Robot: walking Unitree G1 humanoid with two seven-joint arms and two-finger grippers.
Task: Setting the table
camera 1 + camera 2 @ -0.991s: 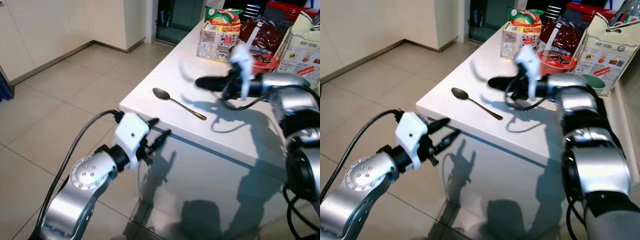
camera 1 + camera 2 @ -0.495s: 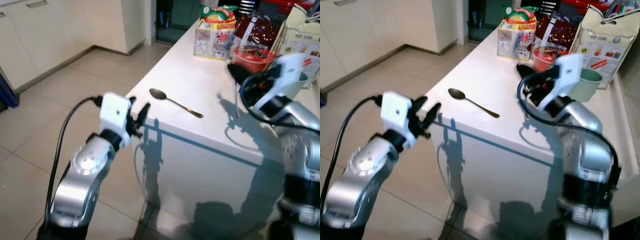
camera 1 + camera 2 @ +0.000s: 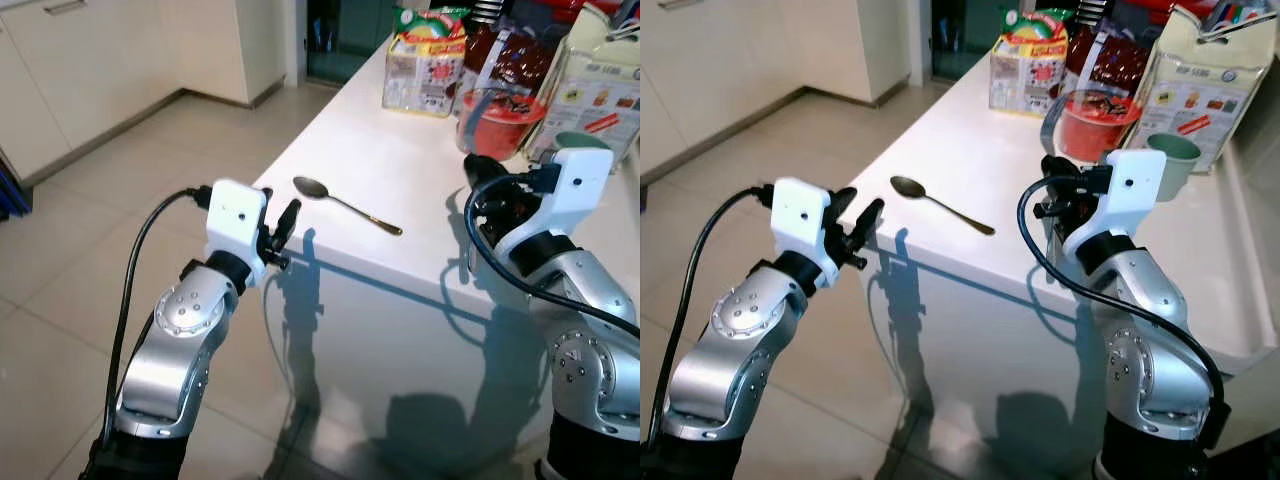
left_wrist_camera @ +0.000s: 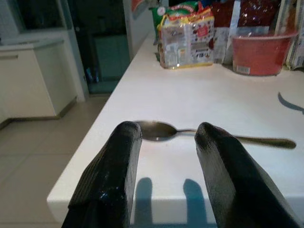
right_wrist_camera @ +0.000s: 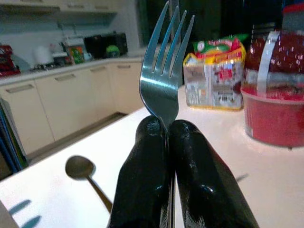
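A metal spoon lies on the white table near its front left corner. My left gripper is held just off that corner, open, with the spoon's bowl lying beyond the gap between its two black fingers. My right gripper is shut on a silver fork, tines pointing up. It hovers over the table's right part, in front of the red bowl.
A red bowl, a yellow-green snack pack, dark red packets and a big pale bag crowd the table's far end. A green cup stands behind my right wrist. Tiled floor and cream cabinets lie to the left.
My right arm has drawn back from over the table's middle towards its right side, still holding the fork. My left arm has moved a little way over to the table's corner.
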